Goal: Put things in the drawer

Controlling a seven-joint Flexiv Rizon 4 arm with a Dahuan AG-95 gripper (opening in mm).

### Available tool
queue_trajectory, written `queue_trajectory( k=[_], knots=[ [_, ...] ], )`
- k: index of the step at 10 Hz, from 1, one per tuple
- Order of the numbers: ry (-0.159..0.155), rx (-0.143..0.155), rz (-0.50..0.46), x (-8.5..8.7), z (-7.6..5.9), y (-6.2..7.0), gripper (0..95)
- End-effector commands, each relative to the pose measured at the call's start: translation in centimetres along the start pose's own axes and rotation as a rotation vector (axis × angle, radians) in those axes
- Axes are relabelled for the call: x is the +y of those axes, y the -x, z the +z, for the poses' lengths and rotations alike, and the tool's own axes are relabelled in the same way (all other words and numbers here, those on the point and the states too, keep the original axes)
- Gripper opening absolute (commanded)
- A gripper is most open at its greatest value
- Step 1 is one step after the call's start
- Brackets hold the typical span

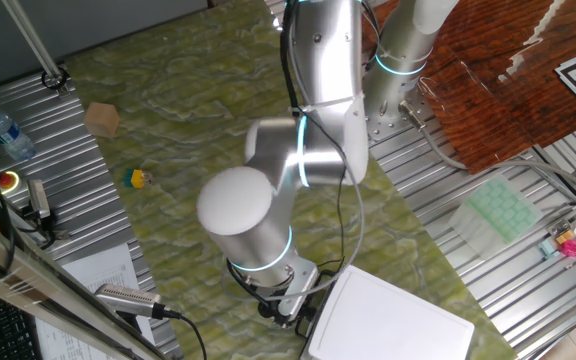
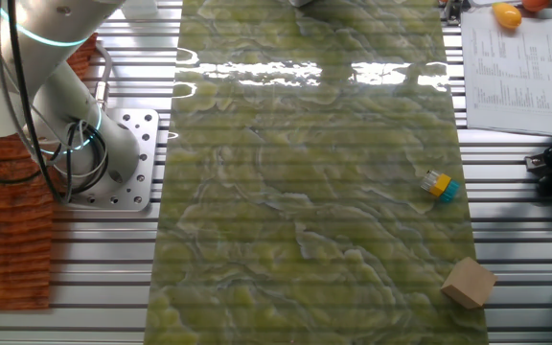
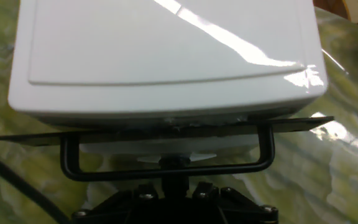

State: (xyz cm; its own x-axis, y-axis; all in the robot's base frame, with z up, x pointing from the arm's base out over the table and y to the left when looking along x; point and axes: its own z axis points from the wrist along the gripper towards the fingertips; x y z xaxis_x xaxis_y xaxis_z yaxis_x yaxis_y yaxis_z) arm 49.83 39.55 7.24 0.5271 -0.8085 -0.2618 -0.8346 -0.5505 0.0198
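Observation:
The white box unit fills the hand view, with the drawer front under its flat top and the black wire loop handle in front. My gripper sits at the middle of the handle bar, its dark fingers closed around it. In one fixed view the gripper is low at the left side of the white unit. A tan-brown cube and a small yellow-blue piece lie far off on the green mat; both show in the other fixed view, the cube and the piece. No black stubby piece shows.
The arm's big joint hangs over the mat. A water bottle, papers and a ribbed metal device with a cable lie on the left. A clear plastic tray and a wood-pattern board lie on the right.

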Motion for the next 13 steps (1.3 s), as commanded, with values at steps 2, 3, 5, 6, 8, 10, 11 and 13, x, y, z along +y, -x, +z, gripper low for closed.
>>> queue_trajectory(
  k=[2,3,5,6,8,10,11,13],
  knots=[
    [-0.009,0.019,0.022,0.2,-0.2,-0.2,38.0],
    [-0.011,0.018,0.028,0.2,-0.4,-0.4,38.0],
    [-0.009,0.023,0.031,0.2,-1.1,-0.9,38.0],
    [-0.012,0.03,0.04,0.2,-1.6,-1.3,38.0],
    [-0.025,0.065,0.078,0.3,-2.2,-1.8,38.0],
    [-0.044,0.072,0.114,0.4,-2.9,-2.3,38.0],
    [-0.058,0.083,0.137,0.8,-3.7,-3.1,38.0],
    [-0.082,0.096,0.157,1.4,-4.7,-4.8,19.0]
  ],
)
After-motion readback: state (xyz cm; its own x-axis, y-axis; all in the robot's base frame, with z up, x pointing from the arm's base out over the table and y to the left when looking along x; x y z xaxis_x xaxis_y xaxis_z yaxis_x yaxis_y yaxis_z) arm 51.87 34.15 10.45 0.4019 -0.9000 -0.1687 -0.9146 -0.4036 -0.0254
